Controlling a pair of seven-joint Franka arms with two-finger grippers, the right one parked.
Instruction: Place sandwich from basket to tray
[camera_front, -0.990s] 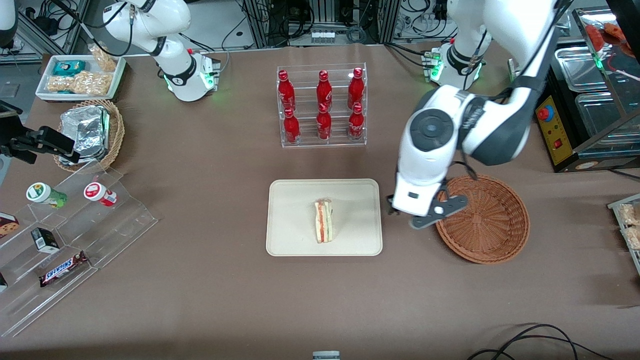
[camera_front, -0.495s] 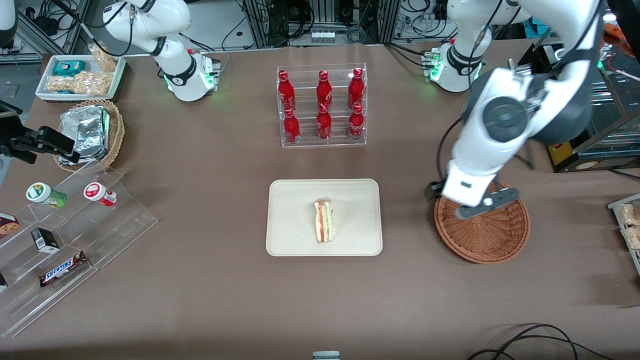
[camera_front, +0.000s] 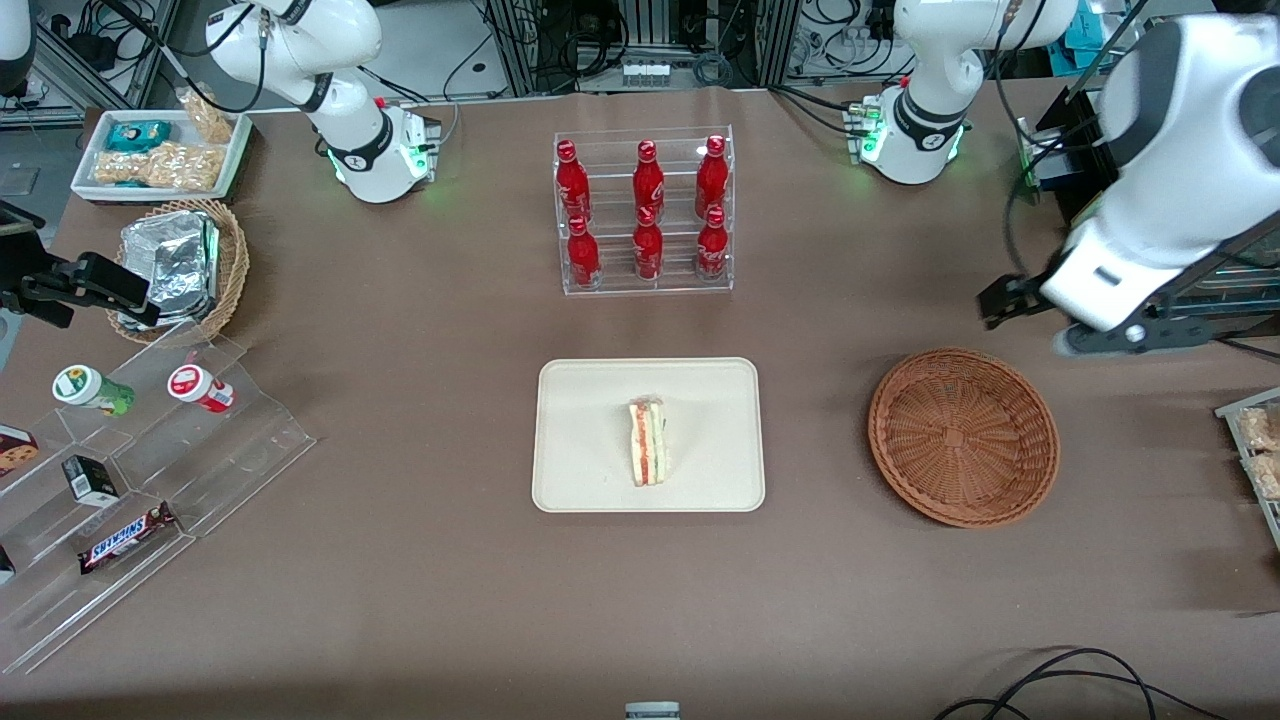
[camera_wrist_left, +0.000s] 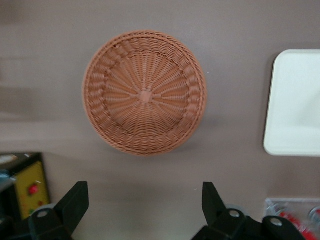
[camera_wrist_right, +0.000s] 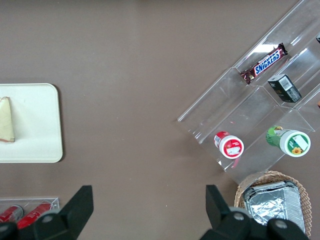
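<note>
**Sandwich on tray, basket bare, tool spread wide up over the table**

The sandwich (camera_front: 648, 442) lay flat near the middle of the tray (camera_front: 590, 400). It was a triangular wedge of pale bread, cut face showing red-orange and green filling stripes. Nothing touched it.

The tray was cream-beige, a smooth rectangle with rounded corners and a low rim, sitting on the brown matte table (camera_front: 400, 600).

The basket (camera_front: 963, 436) sat beside the tray toward the working arm's end, well apart from it. It was round, shallow, reddish-brown wicker with weave radiating from a small centre patch; the wrist view showed only bare weave inside.

The tool (camera_wrist_left: 145, 205) hung in the air above the table, farther from the front camera than the basket. Its black fingers (camera_wrist_left: 75, 202) were spread wide with nothing between them.

A clear acrylic rack of six red bottles (camera_front: 645, 212) stood farther from the front camera than the tray. Toward the parked arm's end sat a tan, deeper wicker basket with crinkled foil packs (camera_front: 175, 262), a white tray of snack packets (camera_front: 165, 150), and a clear stepped stand (camera_front: 150, 480) carrying small cups, a box and a Snickers bar (camera_front: 125, 538). Nothing lay between tray and basket.
</note>
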